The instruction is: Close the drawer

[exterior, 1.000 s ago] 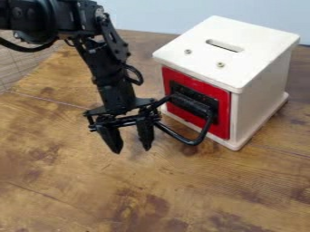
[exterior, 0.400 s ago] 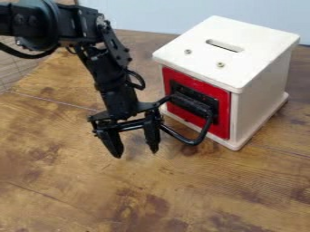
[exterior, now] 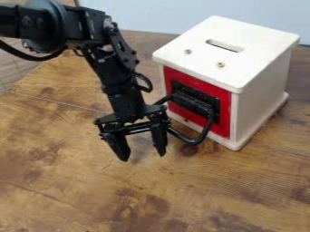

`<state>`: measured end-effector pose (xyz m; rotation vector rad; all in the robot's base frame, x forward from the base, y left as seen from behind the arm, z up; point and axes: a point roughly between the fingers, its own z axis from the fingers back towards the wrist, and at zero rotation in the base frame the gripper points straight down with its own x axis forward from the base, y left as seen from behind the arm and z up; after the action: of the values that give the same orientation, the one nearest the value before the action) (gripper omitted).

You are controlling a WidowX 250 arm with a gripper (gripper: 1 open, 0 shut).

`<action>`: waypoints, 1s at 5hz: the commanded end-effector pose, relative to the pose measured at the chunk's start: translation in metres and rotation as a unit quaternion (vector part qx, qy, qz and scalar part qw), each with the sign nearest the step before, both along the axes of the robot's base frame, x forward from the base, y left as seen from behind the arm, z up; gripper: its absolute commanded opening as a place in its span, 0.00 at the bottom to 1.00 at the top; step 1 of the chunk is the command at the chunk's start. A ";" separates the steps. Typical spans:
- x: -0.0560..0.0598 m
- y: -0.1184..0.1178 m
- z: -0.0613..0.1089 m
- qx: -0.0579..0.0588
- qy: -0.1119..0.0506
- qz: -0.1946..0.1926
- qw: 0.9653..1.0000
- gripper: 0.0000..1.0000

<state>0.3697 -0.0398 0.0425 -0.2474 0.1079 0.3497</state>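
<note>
I see gripper with jaws now spread wide, grasping nothing; a second ago they were just as wide. Drawer unchanged at its 2 o'clock, in the cream box, loop handle just beside one finger.

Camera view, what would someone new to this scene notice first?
The red drawer with its big black loop handle stands out, set in the cream-white box at right on the wooden table. Just left of the handle, the black gripper hangs open, fingers pointing down near the tabletop.
</note>
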 end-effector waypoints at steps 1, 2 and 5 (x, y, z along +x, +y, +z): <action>0.006 -0.019 0.023 -0.007 -0.031 0.016 0.999 1.00; 0.008 -0.017 0.025 -0.009 -0.028 0.012 0.999 1.00; 0.012 -0.024 0.031 -0.014 -0.019 0.027 0.999 1.00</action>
<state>0.3669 -0.0515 0.0480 -0.2536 0.1503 0.4088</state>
